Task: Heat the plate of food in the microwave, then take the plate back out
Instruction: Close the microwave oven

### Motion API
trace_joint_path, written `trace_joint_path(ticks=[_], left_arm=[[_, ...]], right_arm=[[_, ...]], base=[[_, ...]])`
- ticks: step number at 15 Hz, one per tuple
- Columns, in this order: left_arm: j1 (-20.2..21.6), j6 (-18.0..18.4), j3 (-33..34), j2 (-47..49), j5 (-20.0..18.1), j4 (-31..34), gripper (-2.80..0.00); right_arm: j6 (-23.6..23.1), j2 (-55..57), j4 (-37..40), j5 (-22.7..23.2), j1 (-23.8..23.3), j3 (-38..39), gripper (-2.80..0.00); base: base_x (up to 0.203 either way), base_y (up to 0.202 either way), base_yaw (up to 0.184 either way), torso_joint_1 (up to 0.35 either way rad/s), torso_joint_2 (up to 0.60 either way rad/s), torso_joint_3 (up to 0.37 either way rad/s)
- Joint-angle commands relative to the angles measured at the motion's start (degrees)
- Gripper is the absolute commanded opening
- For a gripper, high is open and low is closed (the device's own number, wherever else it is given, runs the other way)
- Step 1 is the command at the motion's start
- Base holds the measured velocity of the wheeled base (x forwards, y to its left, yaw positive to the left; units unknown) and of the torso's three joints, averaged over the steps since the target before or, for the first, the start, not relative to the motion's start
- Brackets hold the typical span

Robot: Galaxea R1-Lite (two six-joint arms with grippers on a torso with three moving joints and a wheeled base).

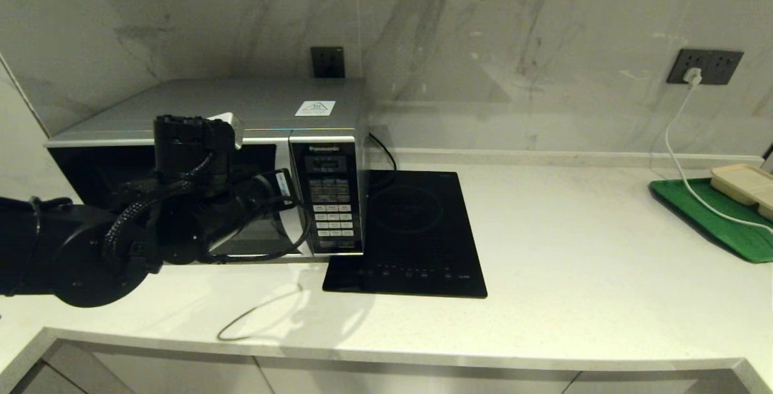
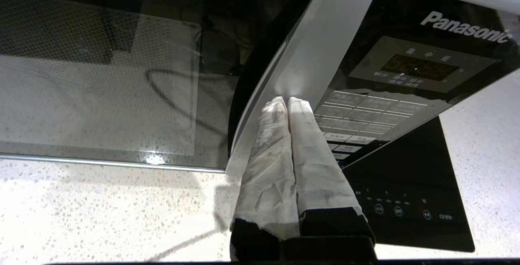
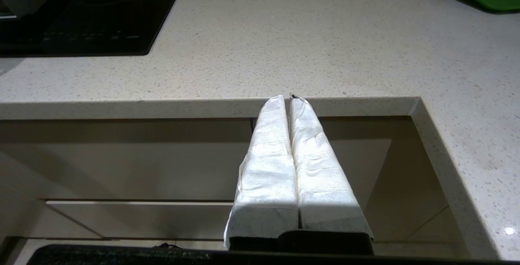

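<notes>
**Left hand pressed to the microwave's door edge**

You have the left arm reaching in from the left side of the head view, bent across the front of the microwave (image 1: 241,140), its dark wrist and cables covering much of the glass door. The left hand (image 2: 288,101) points at the silver strip between the door and the keypad panel (image 2: 365,114), fingers (image 2: 272,151) pressed flat together with nothing between them, the tips at or right against that strip. The door looks shut. You cannot see the plate of food in any view; the dark glass shows only reflections.

Your right hand (image 3: 289,97) is held above table height near the front edge (image 3: 162,108), pointing nearly level forward, its two wrapped fingers also closed against each other and holding nothing.

Just right of the microwave, the black induction cooktop (image 1: 416,237) lies flat on the table, touching or nearly touching its side. Far to the right sits a green tray (image 1: 712,219) carrying a beige compartment tray (image 1: 743,179), with a white cable (image 1: 676,140) running from a wall socket across it.
</notes>
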Motion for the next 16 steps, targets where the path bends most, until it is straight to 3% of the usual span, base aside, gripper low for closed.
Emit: trace_joint_path(ticks=[1, 4, 7, 10, 11, 14, 16], left_arm=[[-0.5, -0.2, 2.3, -0.9, 0.2, 0.0, -2.80], [-2.6, -0.3, 6.9, -7.0, -0.1, 1.1, -2.80], [-4.4, -0.5, 11.9, -15.1, -1.2, 7.2, -2.80], [-8.6, -2.0, 17.3, -20.8, -8.6, 17.2, -2.80], [-9.2, -2.2, 18.8, -20.2, -9.3, 17.5, -2.80], [-10.4, -1.9, 20.5, -13.8, -7.3, 12.0, -2.80], [-11.0, -0.7, 20.6, -7.3, -3.0, 5.4, -2.80]], right_arm=[[0.0, 0.0, 0.0, 0.0, 0.0, 0.0, -2.80], [0.0, 0.0, 0.0, 0.0, 0.0, 0.0, -2.80], [0.0, 0.0, 0.0, 0.0, 0.0, 0.0, -2.80], [0.0, 0.0, 0.0, 0.0, 0.0, 0.0, -2.80], [0.0, 0.0, 0.0, 0.0, 0.0, 0.0, -2.80], [0.0, 0.0, 0.0, 0.0, 0.0, 0.0, -2.80], [0.0, 0.0, 0.0, 0.0, 0.0, 0.0, -2.80]], base=[[0.000, 0.000, 0.000, 0.000, 0.00, 0.000], [0.000, 0.000, 0.000, 0.000, 0.00, 0.000], [0.000, 0.000, 0.000, 0.000, 0.00, 0.000], [0.000, 0.000, 0.000, 0.000, 0.00, 0.000], [0.000, 0.000, 0.000, 0.000, 0.00, 0.000], [0.000, 0.000, 0.000, 0.000, 0.00, 0.000], [0.000, 0.000, 0.000, 0.000, 0.00, 0.000]])
